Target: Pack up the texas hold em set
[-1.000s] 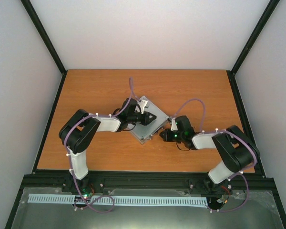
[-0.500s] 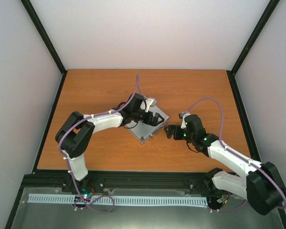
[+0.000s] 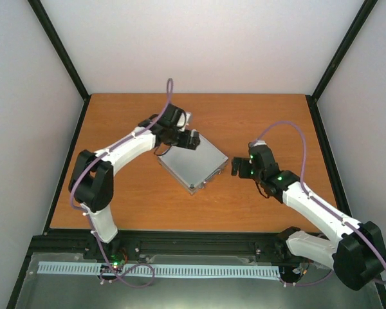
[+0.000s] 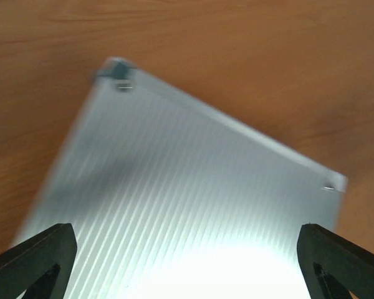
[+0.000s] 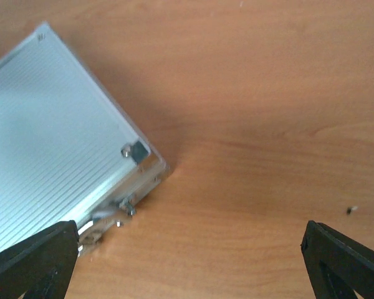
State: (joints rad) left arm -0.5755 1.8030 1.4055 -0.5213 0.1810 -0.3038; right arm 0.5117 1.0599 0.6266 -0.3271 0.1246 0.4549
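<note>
Two hands stand spread wide, and neither holds anything. The left hand (image 3: 192,138) hangs above the far edge of the case (image 3: 193,164), its fingers apart over the lid without touching it. The right hand (image 3: 235,167) sits just beside the case's right corner, over bare counter (image 3: 116,116), with its fingers equally wide.

Judging by how things lie, the packing is at or near its last step. The case is shut and lies flat, and its contents are out of sight, presumably inside. What remains is likely only to make sure that the latch (image 5: 112,215) along the front edge is fastened. In the right wrist view that fitting is blurred, so it cannot be told whether it is snapped home. If it is not, the next move calls for a fingertip pressed squarely on the small metal tab, with the other hand steadying the lid so the light case does not slide.

The case rests near the middle of the counter, turned diagonally so one corner points toward the arms' bases. Its lid is pale silver metal with fine parallel ribs, framed by a smooth rim with small riveted corner pieces.
</note>
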